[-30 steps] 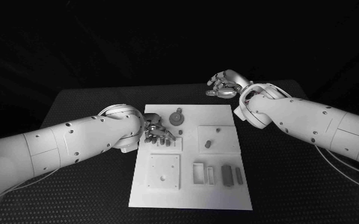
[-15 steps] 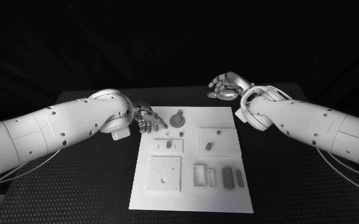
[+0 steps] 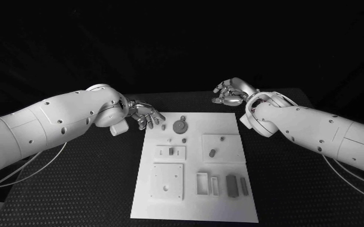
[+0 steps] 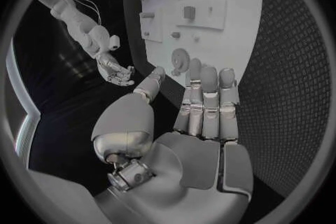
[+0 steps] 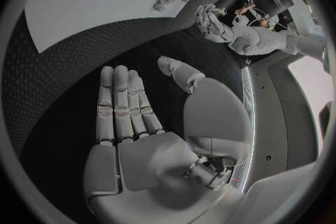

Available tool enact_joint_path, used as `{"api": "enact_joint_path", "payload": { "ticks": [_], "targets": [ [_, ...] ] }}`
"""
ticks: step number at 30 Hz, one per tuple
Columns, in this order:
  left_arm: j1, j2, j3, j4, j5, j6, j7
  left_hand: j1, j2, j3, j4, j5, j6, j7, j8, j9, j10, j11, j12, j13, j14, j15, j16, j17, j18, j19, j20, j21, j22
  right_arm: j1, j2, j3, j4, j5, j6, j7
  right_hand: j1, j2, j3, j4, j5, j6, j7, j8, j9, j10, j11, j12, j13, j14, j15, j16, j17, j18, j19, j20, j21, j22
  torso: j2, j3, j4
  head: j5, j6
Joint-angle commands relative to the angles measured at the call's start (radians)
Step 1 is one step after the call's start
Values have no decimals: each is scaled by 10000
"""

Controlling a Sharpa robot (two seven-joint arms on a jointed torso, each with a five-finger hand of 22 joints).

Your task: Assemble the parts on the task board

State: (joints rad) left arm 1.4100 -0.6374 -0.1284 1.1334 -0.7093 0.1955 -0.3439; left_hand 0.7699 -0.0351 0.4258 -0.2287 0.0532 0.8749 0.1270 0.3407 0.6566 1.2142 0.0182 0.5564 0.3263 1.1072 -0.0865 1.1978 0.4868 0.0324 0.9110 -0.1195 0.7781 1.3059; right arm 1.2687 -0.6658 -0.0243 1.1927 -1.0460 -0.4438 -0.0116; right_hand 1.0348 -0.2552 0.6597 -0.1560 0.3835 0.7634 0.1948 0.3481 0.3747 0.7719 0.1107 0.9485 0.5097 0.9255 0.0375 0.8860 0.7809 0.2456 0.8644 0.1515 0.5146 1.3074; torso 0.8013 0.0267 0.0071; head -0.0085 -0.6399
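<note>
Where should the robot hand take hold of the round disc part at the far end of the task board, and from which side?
Judging by the head view, grip the round disc part across its rim, coming from above. It appears to lie flat on the task board, so only its edge offers purchase. The open left hand is nearest.

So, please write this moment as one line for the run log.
left hand: open, off board | right hand: open | task board: parts unassembled
</note>
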Motion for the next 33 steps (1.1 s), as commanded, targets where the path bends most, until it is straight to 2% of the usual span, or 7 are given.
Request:
{"api": "enact_joint_path", "payload": {
  "ticks": [1, 3, 5, 9, 15, 22, 33],
  "targets": [
    [8, 171, 2, -239, -1330, -215, 310, -149, -172, -101, 226, -40, 116, -195, 296, 50, 406, -206, 524, 337, 371, -237, 570, 304, 257, 415, -725, 326, 199, -5, 4, 5, 0, 38, 44, 124, -53, 12, -63, 22, 39, -7, 128, 39, -7, -51, 2, 62, -15, -92, 5, 25, -13, 161, 54, 24, -55, 206, 11, 7, -6, 10, 51],
    [4, 318, -9, -419, -1825, -107, 299, -154, -281, -148, 355, -25, 278, -370, 611, 148, 600, -394, 1021, 664, 565, -418, 1005, 533, 333, 693, -873, 603, 268, -5, 7, 5, 9, 38, 39, 124, -52, 15, -63, 22, 39, -7, 128, 40, -7, -52, 2, 62, -16, -92, 5, 25, -13, 162, 54, 24, -56, 206, 16, 9, -3, 8, 53],
    [-3, 487, -30, -607, -2162, -71, 253, -49, -256, -195, 386, -4, 461, -551, 907, 261, 964, -594, 1678, 1057, 925, -627, 1561, 804, 408, 1050, -1024, 978, 287, -5, 25, 5, 3, 38, 37, 128, -51, 18, -62, 22, 40, -8, 128, 39, -7, -52, 2, 64, -17, -92, 5, 26, -13, 162, 54, 24, -56, 206, 28, 9, -8, 21, 70],
    [-60, 836, -98, -1006, -2703, 105, 291, 260, -66, -221, 298, 48, 664, -753, 1363, 490, 1009, -794, 2434, 1540, 1140, -833, 2009, 1017, 488, 1324, -1210, 1434, 271, -10, 36, 5, 8, 38, 49, 131, -48, 26, -61, 22, 44, -12, 129, 38, -9, -52, 2, 67, -20, -92, 5, 27, -15, 162, 56, 23, -59, 207, 48, 7, -20, 21, 89],
    [-258, 1312, -124, -1504, -3276, 76, 284, 374, 45, -269, 260, 90, 470, -784, 1383, 522, 1121, -835, 2779, 1739, 1395, -881, 2166, 1066, 555, 1585, -1345, 1723, 253, -15, 50, 5, 33, 36, 53, 132, -47, 31, -61, 22, 50, -17, 131, 36, -11, -52, 2, 71, -23, -92, 5, 28, -16, 161, 57, 23, -61, 208, 56, 9, -33, 12, 82],
    [-426, 1670, -127, -1901, -3662, 206, 176, -42, 78, -432, 644, 46, 358, -804, 1305, 485, 1404, -861, 3063, 1880, 1692, -912, 2371, 1163, 643, 1871, -1475, 1985, 250, -18, 70, 6, 36, 28, 58, 134, -45, 37, -61, 22, 58, -26, 133, 33, -14, -53, 2, 74, -28, -93, 6, 28, -18, 162, 59, 23, -64, 209, 58, 13, -41, -16, 65],
    [-459, 1770, -127, -1982, -3646, 431, 164, -699, -23, -679, 1215, -31, 461, -823, 1272, 463, 1408, -876, 3147, 1932, 1694, -929, 2429, 1242, 729, 1837, -1526, 2130, 234, -20, 88, 6, 37, 23, 65, 126, -43, 45, -62, 21, 68, -38, 137, 27, -18, -55, 3, 80, -35, -93, 6, 30, -21, 162, 61, 23, -69, 211, 72, 13, -59, -71, 18]
  ]
}}
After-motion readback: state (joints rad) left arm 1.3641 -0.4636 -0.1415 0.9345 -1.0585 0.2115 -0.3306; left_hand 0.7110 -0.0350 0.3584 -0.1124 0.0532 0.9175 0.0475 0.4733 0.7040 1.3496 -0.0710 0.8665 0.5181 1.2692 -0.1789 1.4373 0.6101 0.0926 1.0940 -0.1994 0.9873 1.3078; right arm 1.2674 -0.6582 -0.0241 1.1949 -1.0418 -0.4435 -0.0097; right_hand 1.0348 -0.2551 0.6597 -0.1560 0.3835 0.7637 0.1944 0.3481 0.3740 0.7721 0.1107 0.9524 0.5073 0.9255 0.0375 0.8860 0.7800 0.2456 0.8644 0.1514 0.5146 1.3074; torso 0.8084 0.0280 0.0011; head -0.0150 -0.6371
